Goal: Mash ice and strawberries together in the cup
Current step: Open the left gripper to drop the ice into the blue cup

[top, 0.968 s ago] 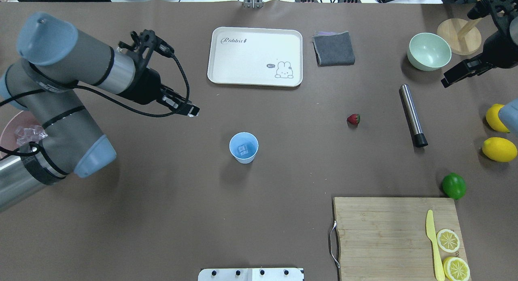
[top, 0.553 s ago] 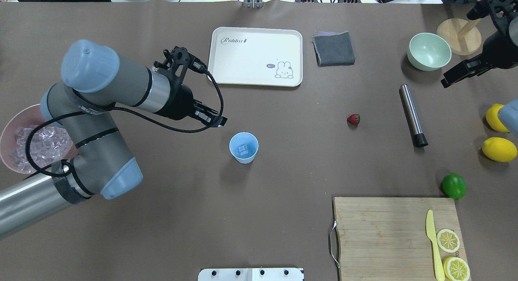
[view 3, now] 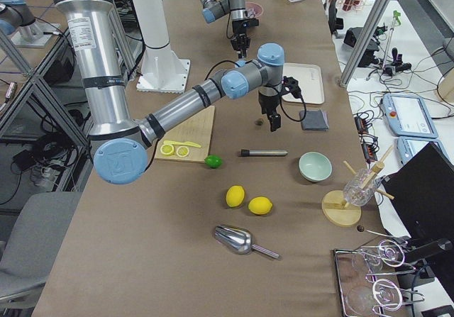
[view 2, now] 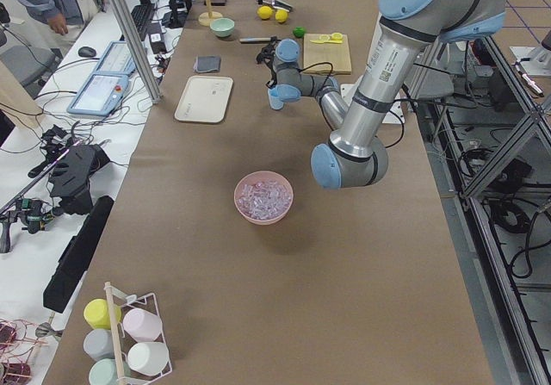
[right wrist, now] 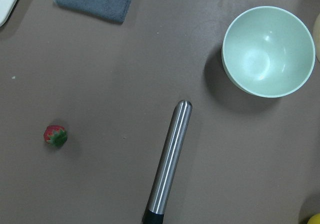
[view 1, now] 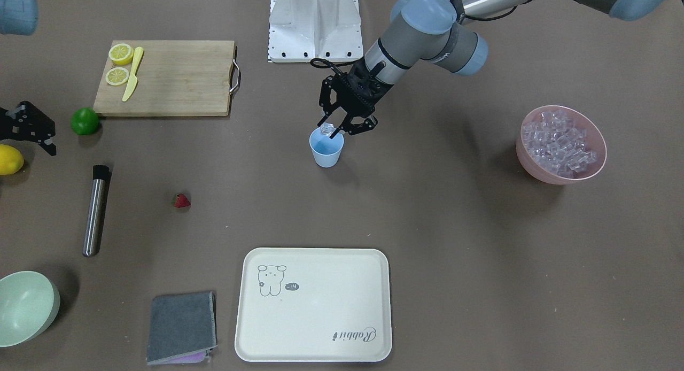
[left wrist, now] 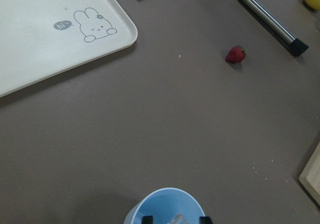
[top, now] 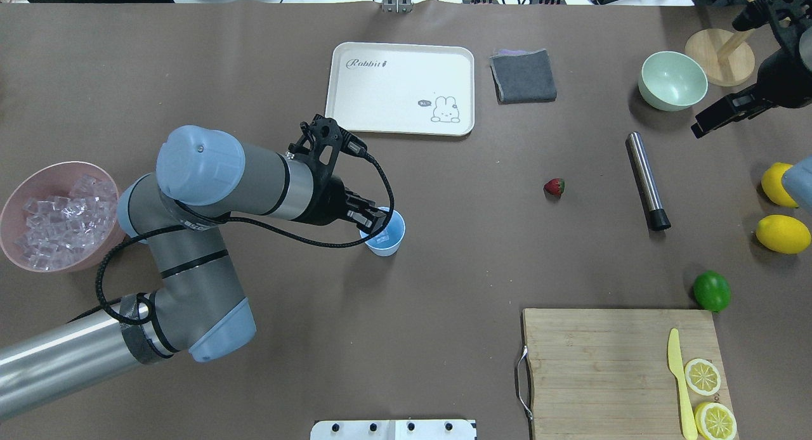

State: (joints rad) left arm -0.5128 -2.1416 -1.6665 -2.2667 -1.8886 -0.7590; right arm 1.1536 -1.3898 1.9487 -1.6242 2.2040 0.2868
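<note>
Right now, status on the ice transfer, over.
Left gripper shut on ice cube, over cup. Right gripper by green bowl, jaws unclear. Strawberry loose on table. Path clear.

1. The brown-covered table (top: 444,281) carries the pale-blue cup (top: 391,238), upright near its middle.
2. Beyond the cup, toward the far edge, lies a cream tray (top: 380,97). A folded grey cloth (top: 523,77) lies just to the tray's right.
3. To the robot's right of the cup lies the strawberry (top: 554,187), and farther out a steel cylinder (top: 644,174) lying flat.
4. Far right and beyond the cup stand a pale-green bowl (top: 672,80) and a round wooden stand base (top: 710,63).
5. Far right of the cup lie two lemons (top: 782,234) and a lime (top: 711,291).
6. Right of the cup and nearer the robot lies a wooden cutting board (top: 596,364).
7. Far left of the cup sits a pink bowl (top: 44,175).
8. On the robot's side of the cup, at the near edge, sits a white base plate (top: 393,429).
</note>
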